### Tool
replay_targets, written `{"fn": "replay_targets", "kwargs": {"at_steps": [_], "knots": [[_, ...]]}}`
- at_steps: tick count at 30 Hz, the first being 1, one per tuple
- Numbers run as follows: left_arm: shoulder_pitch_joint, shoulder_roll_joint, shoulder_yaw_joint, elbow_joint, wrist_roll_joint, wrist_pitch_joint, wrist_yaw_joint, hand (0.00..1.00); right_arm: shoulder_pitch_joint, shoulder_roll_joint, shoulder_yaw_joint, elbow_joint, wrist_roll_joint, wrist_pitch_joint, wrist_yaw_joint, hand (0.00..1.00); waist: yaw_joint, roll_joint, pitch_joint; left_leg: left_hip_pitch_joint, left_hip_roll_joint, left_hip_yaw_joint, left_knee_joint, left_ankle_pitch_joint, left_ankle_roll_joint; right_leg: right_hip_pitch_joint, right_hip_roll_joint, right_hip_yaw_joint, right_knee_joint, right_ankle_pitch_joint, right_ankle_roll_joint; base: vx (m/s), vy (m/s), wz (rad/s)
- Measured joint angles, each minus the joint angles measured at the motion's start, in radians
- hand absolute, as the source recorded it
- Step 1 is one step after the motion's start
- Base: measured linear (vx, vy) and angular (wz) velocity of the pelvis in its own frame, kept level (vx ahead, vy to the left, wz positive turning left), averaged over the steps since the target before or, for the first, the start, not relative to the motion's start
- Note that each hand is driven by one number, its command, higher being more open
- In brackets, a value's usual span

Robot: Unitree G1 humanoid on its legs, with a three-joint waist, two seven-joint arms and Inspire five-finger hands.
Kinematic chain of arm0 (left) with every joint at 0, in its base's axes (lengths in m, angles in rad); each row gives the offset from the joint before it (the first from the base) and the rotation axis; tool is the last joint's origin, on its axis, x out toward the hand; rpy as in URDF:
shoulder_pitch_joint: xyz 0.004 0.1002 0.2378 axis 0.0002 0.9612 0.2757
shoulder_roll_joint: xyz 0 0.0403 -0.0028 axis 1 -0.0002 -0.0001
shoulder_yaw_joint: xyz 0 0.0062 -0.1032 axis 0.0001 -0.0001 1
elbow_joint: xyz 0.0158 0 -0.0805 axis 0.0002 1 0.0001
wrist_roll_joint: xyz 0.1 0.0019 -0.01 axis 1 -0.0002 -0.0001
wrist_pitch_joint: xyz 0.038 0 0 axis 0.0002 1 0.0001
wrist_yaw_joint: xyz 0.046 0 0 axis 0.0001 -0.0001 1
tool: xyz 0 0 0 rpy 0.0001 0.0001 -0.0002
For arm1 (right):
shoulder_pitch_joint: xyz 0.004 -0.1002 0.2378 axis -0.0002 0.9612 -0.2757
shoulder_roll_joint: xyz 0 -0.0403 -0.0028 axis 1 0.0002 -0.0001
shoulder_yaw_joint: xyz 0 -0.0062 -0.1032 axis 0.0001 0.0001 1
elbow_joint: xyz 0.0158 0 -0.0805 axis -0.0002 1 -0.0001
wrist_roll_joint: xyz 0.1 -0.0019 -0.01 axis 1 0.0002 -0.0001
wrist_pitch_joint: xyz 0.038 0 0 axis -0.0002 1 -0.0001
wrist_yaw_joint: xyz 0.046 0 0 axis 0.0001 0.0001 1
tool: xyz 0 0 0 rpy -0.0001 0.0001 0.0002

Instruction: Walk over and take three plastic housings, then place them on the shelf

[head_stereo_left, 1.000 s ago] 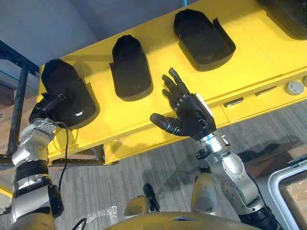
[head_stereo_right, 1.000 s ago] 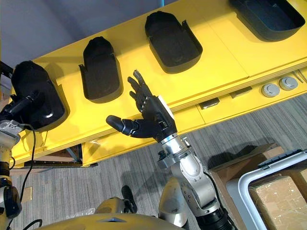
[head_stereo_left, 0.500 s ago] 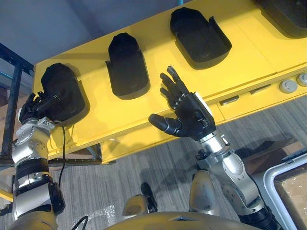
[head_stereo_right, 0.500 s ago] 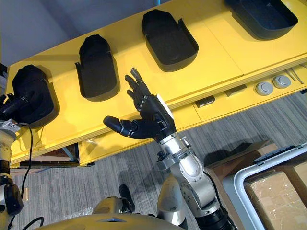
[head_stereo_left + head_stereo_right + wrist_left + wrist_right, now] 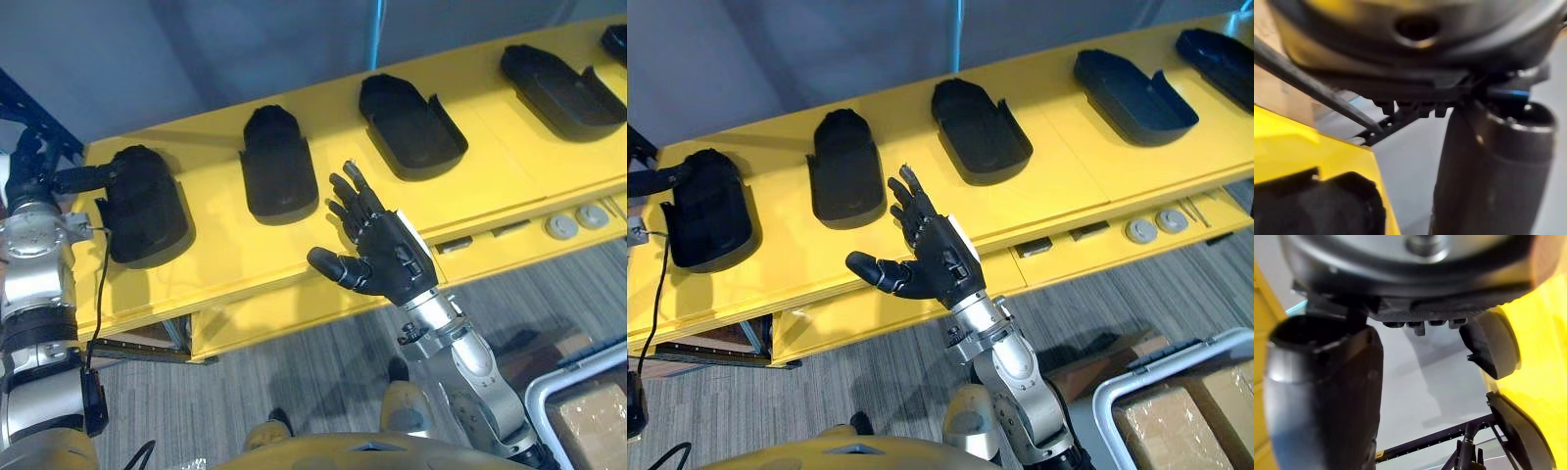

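Left eye view, surface: long yellow flat-topped shelf (image 5: pixel 225 245) carrying a row of black moulded plastic housings, each lying apart from its neighbours.
Leftmost housing (image 5: pixel 147 201): rounded black shell near the shelf's left end, resting flat on the yellow top.
Second housing (image 5: pixel 279 162): hollow side up, beyond the right hand's fingertips and not touching them.
Third housing (image 5: pixel 411 113): hollow side up, side walls visible.
Fourth housing (image 5: pixel 563 78): hollow side up, towards the shelf's right end.
Fifth housing (image 5: pixel 1220 54): at the far right, cut by the picture edge.
Left hand (image 5: pixel 37 178): raised at the shelf's left end, just beside the leftmost housing. Fingers appear straight and hold nothing. Whether the thumb tip touches the shell cannot be told.
Left wrist view: thumb (image 5: pixel 1493 166) stands straight, with the leftmost housing past it on the yellow top.
Right hand (image 5: pixel 387 259): spread wide and empty, over the shelf's front edge, between the second housing and third housing.
Lower ledge: two round grey discs (image 5: pixel 561 227) side by side.
Floor: grey carpet (image 5: pixel 294 392); brown cardboard box (image 5: pixel 593 421) inside a grey-framed container, lower right.
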Motion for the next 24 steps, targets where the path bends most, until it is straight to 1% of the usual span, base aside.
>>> {"fn": "replay_targets", "kwargs": {"at_steps": [1, 2, 4, 5, 7, 8, 9, 10, 11, 12, 13, 15, 16, 17, 18, 19, 20, 22, 23, 24], "knots": [[0.0, -0.001, -0.022, -0.051, -0.004, -0.028, 0.008, 1.0, 0.0, 0.008, 0.0, 0.0, -0.009, -0.02, 0.0, 1.0, 0.002, -0.001, -0.002, 0.001, 0.002, -0.017, 0.0, 0.0, 0.0, 0.018, 0.0, -0.017, -0.009, 0.0, 0.0, -0.01, -0.012, 0.28], [0.001, -0.004, -0.027, -0.082, -0.007, -0.042, 0.013, 1.0, -0.001, 0.011, 0.001, 0.0, -0.014, -0.028, -0.002, 1.0, 0.006, -0.003, -0.004, 0.0, 0.002, -0.023, 0.0, 0.001, -0.001, 0.021, 0.0, -0.024, -0.01, 0.0, 0.0, -0.02, -0.016, 0.3], [0.034, -0.023, -0.027, -0.216, -0.03, -0.105, 0.064, 1.0, -0.004, 0.013, 0.008, 0.0, -0.018, -0.042, -0.008, 1.0, 0.017, -0.009, -0.023, -0.007, 0.003, -0.041, -0.002, 0.007, 0.002, 0.033, 0.0, -0.04, -0.019, 0.0, 0.0, -0.02, -0.015, 0.21], [0.051, -0.036, -0.026, -0.255, -0.031, -0.125, 0.08, 1.0, -0.004, 0.013, 0.008, 0.0, -0.018, -0.045, -0.012, 1.0, 0.02, -0.008, -0.028, -0.005, 0.004, -0.046, -0.002, 0.008, 0.002, 0.04, 0.0, -0.046, -0.024, 0.001, 0.002, -0.01, -0.012, 0.19], [0.145, -0.124, -0.024, -0.421, -0.031, -0.204, 0.144, 1.0, -0.008, 0.014, 0.0, 0.004, -0.047, -0.05, -0.033, 1.0, 0.034, -0.005, -0.061, -0.005, 0.002, -0.066, -0.013, 0.015, 0.005, 0.056, -0.001, -0.068, -0.036, 0.001, 0.002, 0.0, -0.011, 0.24], [0.182, -0.155, -0.022, -0.477, -0.031, -0.23, 0.158, 1.0, -0.016, 0.016, -0.005, 0.011, -0.057, -0.054, -0.034, 1.0, 0.036, -0.005, -0.067, -0.006, 0.002, -0.074, -0.014, 0.017, 0.007, 0.062, -0.001, -0.075, -0.04, 0.001, 0.002, 0.0, -0.016, 0.26], [0.232, -0.204, -0.022, -0.546, -0.031, -0.264, 0.169, 1.0, -0.029, 0.016, -0.012, 0.024, -0.058, -0.061, -0.039, 1.0, 0.04, -0.007, -0.072, -0.007, 0.002, -0.084, -0.014, 0.018, 0.01, 0.071, -0.001, -0.085, -0.046, 0.002, 0.003, -0.02, -0.017, 0.27], [0.297, -0.277, -0.026, -0.629, -0.027, -0.305, 0.174, 1.0, -0.036, 0.017, -0.028, 0.035, -0.059, -0.064, -0.05, 1.0, 0.05, -0.007, -0.083, -0.017, 0.002, -0.097, -0.014, 0.02, 0.012, 0.074, 0.0, -0.094, -0.054, 0.002, 0.003, -0.02, -0.018, 0.28], [0.347, -0.331, -0.03, -0.685, -0.025, -0.331, 0.175, 1.0, -0.042, 0.02, -0.047, 0.043, -0.069, -0.065, -0.056, 1.0, 0.06, -0.007, -0.083, -0.019, 0.002, -0.103, -0.014, 0.021, 0.013, 0.083, 0.001, -0.104, -0.066, 0.003, 0.003, -0.03, -0.016, 0.29], [0.421, -0.4, -0.04, -0.752, -0.016, -0.37, 0.176, 1.0, -0.054, 0.02, -0.073, 0.064, -0.088, -0.07, -0.063, 1.0, 0.066, -0.007, -0.084, -0.023, 0.002, -0.115, -0.014, 0.022, 0.013, 0.096, 0.003, -0.118, -0.082, 0.007, -0.001, -0.02, -0.012, 0.24], [0.455, -0.428, -0.05, -0.778, 0.005, -0.389, 0.177, 1.0, -0.059, 0.02, -0.086, 0.076, -0.092, -0.07, -0.065, 1.0, 0.069, -0.007, -0.084, -0.025, 0.002, -0.123, -0.014, 0.022, 0.012, 0.103, 0.004, -0.122, -0.09, 0.01, 0.0, -0.03, -0.01, 0.31], [0.572, -0.504, -0.1, -0.845, 0.062, -0.476, 0.18, 1.0, -0.063, 0.027, -0.14, 0.115, -0.093, -0.072, -0.074, 1.0, 0.094, -0.015, -0.091, -0.04, 0.001, -0.142, -0.013, 0.025, 0.009, 0.115, 0.008, -0.137, -0.119, 0.023, 0.001, -0.03, -0.004, 0.28], [0.605, -0.525, -0.117, -0.857, 0.078, -0.509, 0.195, 1.0, -0.063, 0.035, -0.151, 0.126, -0.094, -0.072, -0.075, 1.0, 0.097, -0.019, -0.093, -0.046, 0.001, -0.15, -0.013, 0.026, 0.007, 0.121, 0.009, -0.143, -0.128, 0.026, 0.001, -0.02, -0.002, 0.21], [0.633, -0.55, -0.139, -0.861, 0.109, -0.556, 0.229, 1.0, -0.063, 0.042, -0.159, 0.139, -0.095, -0.078, -0.077, 1.0, 0.102, -0.023, -0.096, -0.051, 0.0, -0.155, -0.012, 0.028, 0.007, 0.122, 0.01, -0.144, -0.132, 0.028, 0.002, -0.01, -0.001, 0.13], [0.64, -0.564, -0.15, -0.861, 0.143, -0.575, 0.256, 1.0, -0.063, 0.048, -0.159, 0.145, -0.096, -0.083, -0.083, 1.0, 0.108, -0.024, -0.097, -0.051, -0.001, -0.155, -0.012, 0.028, 0.007, 0.122, 0.01, -0.144, -0.132, 0.029, 0.002, -0.01, 0.005, 0.07], [0.656, -0.585, -0.167, -0.861, 0.236, -0.609, 0.327, 1.0, -0.063, 0.059, -0.158, 0.152, -0.096, -0.084, -0.098, 1.0, 0.113, -0.029, -0.099, -0.052, -0.001, -0.156, -0.013, 0.028, 0.007, 0.122, 0.01, -0.144, -0.133, 0.029, 0.002, 0.0, 0.0, 0.0], [0.665, -0.594, -0.176, -0.861, 0.273, -0.626, 0.363, 1.0, -0.063, 0.063, -0.157, 0.155, -0.096, -0.085, -0.103, 1.0, 0.113, -0.031, -0.1, -0.052, -0.001, -0.157, -0.013, 0.028, 0.007, 0.123, 0.01, -0.144, -0.133, 0.029, 0.002, 0.0, 0.0, 0.0], [0.694, -0.628, -0.201, -0.857, 0.414, -0.674, 0.53, 1.0, -0.065, 0.078, -0.149, 0.18, -0.095, -0.102, -0.126, 1.0, 0.116, -0.04, -0.105, -0.053, -0.001, -0.162, -0.014, 0.028, 0.007, 0.126, 0.01, -0.148, -0.136, 0.029, 0.002, 0.01, 0.002, 0.04], [0.702, -0.64, -0.203, -0.854, 0.444, -0.687, 0.571, 1.0, -0.064, 0.08, -0.143, 0.188, -0.095, -0.111, -0.137, 1.0, 0.114, -0.042, -0.106, -0.053, -0.001, -0.164, -0.014, 0.028, 0.007, 0.128, 0.01, -0.149, -0.136, 0.029, 0.002, 0.02, 0.001, 0.08], [0.713, -0.666, -0.205, -0.841, 0.487, -0.708, 0.636, 1.0, -0.062, 0.083, -0.135, 0.205, -0.095, -0.124, -0.157, 1.0, 0.114, -0.046, -0.105, -0.053, -0.002, -0.17, -0.014, 0.028, 0.007, 0.133, 0.01, -0.156, -0.137, 0.029, 0.002, 0.02, -0.001, 0.16]]}}
